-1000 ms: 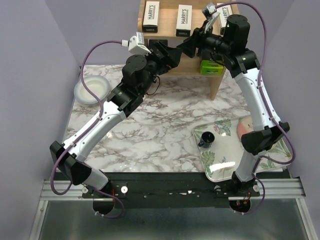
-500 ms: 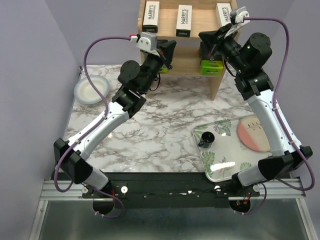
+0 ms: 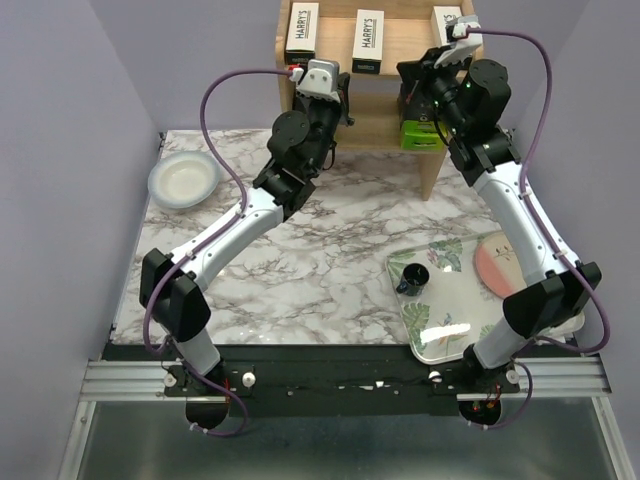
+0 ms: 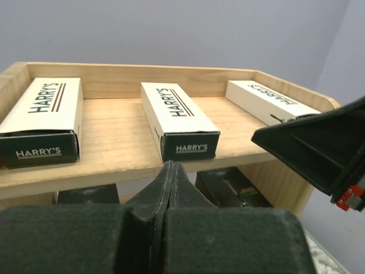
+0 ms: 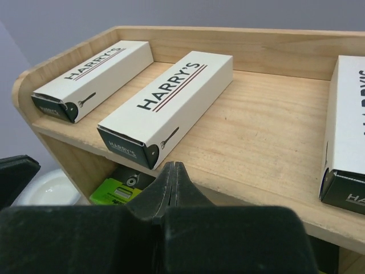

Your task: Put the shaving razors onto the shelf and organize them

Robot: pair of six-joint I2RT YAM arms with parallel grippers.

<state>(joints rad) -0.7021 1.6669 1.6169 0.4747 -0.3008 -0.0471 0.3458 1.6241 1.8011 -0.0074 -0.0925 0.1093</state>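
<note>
I see the three white HARRY'S boxes lying flat on the top tier of the shelf (image 3: pixel 400 45), well apart in a row. Each has its long side running front to back and its dark end at the front edge. They are the left box (image 4: pixel 43 108), the middle box (image 4: pixel 177 111) and the right box (image 4: pixel 268 101). From above, the right box is partly hidden behind my right wrist.

On the lower tier, the right green-ended pack (image 3: pixel 422 135) sits by the right side panel. The left green-ended pack (image 5: pixel 120 189) shows under the left half of the top board.

My left pincer (image 4: pixel 171 171) hangs just in front of the shelf, below the middle box. Its fingers are pressed flat together with nothing between them. My right pincer (image 5: pixel 174 171) is clamped closed and empty too, aimed at the front edge between the middle and right boxes. Neither touches a box.

Out on the marble counter (image 3: pixel 320 260), a white bowl (image 3: pixel 183 180) sits at the far left. A leaf-patterned tray (image 3: pixel 440 340) at the near right carries a black cup (image 3: pixel 412 278) and a pink plate (image 3: pixel 503 265).
</note>
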